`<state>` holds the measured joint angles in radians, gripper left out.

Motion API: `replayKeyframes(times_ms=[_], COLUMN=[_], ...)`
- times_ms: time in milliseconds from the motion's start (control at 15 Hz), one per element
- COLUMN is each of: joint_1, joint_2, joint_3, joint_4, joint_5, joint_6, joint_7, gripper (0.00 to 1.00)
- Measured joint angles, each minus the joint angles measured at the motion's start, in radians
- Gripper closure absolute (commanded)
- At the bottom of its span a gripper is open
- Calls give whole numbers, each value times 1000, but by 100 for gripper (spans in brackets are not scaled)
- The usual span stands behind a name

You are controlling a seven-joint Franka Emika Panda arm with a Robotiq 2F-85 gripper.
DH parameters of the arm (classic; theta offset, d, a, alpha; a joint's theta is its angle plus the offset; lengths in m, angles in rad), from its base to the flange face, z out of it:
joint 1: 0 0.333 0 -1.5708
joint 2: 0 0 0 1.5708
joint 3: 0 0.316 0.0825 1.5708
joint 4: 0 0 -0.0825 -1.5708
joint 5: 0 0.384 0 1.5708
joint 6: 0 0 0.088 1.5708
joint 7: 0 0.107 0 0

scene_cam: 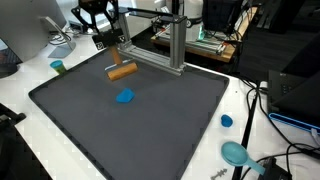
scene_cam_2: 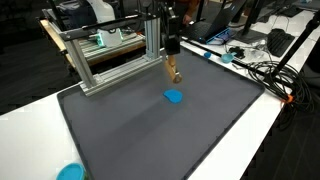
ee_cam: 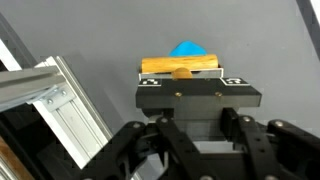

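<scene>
pinching an orange cylinder [ee_cam: 180, 66] by its handle well up over the mat [scene_cam: 150, 135]

pinching the orange cylinder's handle between the fingers [ee_cam: 232, 82], drawn in on it and holding the cylinder level, crosswise in the wrist view. holding it well up over the far part of the dark mat on the white bench [scene_cam_2: 30, 130], just beside the aluminium frame [scene_cam_2: 110, 55] in both exterior views. seeing a blue piece [scene_cam: 124, 97] lying flat on the mat, near the cylinder but apart from it, toward the mat's middle. spotting a small blue cap [scene_cam: 227, 121] and a teal scoop [scene_cam: 236, 152] resting on the bench past the mat's edge, well apart from the fingers.
</scene>
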<state>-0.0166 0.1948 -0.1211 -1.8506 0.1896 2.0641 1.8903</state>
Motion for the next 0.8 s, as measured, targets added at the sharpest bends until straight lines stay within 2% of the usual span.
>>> replayKeyframes(times_ms=[400,733,800], joint_1=[35,14,5], joint_2=[-195,-369,-405], joint_3=[42,64,69], joint_4=[-199,-395,-430], joint_5=[-43,-68,-68], joint_6=[22,89,100], joint_7=[323,438,453], gripper=[78,78,53])
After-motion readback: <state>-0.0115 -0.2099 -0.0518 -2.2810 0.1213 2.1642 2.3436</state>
